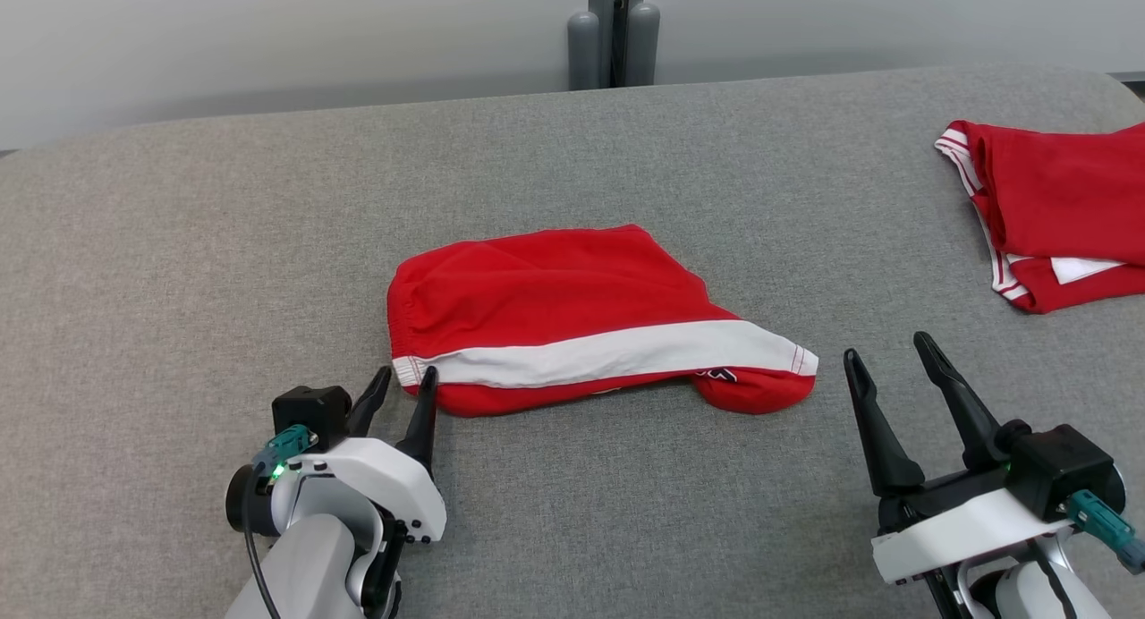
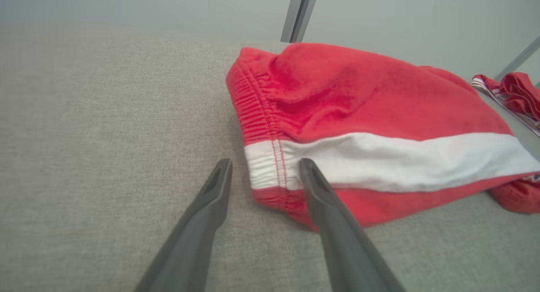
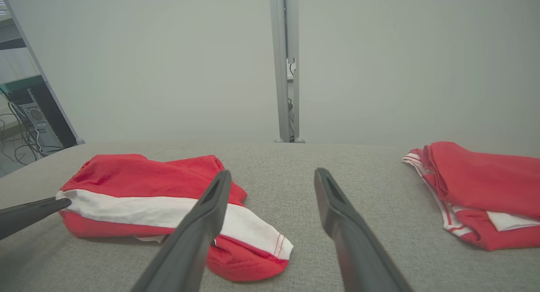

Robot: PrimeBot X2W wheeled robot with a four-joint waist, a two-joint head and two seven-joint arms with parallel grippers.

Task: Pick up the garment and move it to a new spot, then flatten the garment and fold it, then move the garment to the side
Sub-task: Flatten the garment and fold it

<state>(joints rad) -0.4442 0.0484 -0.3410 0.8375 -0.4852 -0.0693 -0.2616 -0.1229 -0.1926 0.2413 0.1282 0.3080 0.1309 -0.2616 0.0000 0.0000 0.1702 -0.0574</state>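
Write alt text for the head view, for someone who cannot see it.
A red garment with a white stripe lies on a grey table, one corner between the fingers of the open left gripper. The right gripper is open at lower right; a second red garment lies far right.

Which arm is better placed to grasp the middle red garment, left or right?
Left, probably: the left claw has the waistband corner of the middle red garment between its open fingers, while the right claw stands open, apart from it.

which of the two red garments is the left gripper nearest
The middle red garment with the broad white band; the left gripper sits at its waistband corner. The other red garment lies far right.
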